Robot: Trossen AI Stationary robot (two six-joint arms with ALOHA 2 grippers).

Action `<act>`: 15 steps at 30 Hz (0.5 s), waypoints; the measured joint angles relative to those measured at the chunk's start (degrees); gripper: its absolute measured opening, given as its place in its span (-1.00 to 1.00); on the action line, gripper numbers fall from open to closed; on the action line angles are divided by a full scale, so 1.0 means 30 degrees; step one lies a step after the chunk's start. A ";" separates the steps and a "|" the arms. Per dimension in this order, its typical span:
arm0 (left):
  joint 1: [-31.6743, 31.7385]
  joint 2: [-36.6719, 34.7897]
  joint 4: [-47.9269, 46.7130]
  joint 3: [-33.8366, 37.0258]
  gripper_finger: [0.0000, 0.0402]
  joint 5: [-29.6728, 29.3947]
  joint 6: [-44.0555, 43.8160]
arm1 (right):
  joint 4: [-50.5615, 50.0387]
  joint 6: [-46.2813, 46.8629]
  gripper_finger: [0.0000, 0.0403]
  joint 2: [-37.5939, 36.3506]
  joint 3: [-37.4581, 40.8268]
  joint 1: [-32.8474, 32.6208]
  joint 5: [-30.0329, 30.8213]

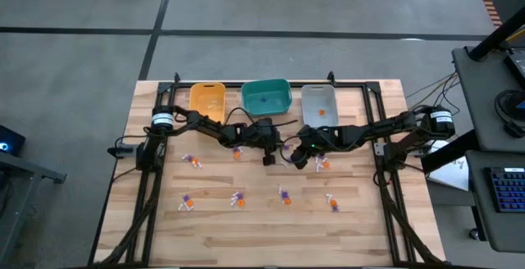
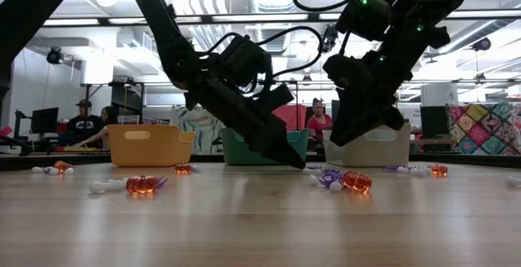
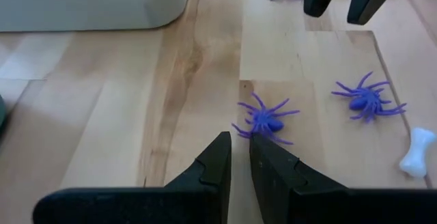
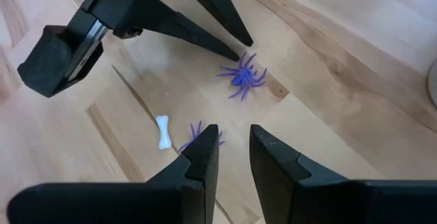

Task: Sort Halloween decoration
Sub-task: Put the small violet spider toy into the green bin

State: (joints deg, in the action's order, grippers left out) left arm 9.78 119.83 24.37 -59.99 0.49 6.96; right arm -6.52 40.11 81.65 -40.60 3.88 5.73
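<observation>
Left wrist view, unlabelled purple spider (image 3: 265, 121), fingers (image 3: 217, 161)

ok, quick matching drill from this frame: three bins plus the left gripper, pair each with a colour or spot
Things:
1. left-hand bin
2. middle bin
3. right-hand bin
4. left gripper

Descriptions:
A. grey, one orange trinket inside
B. teal
C. fingertips at a purple spider on the table
D. yellow

Pairs: 1-D, 2-B, 3-A, 4-C
</observation>
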 joint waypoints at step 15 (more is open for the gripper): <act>0.0037 -0.0306 0.0084 0.0000 -0.81 0.0673 0.0003 | 0.1409 0.1289 -0.36 0.1285 0.0015 0.0033 0.1109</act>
State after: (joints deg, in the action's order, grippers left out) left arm 9.89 118.91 24.62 -59.99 2.51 6.97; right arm -2.30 43.98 85.50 -40.56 3.98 9.06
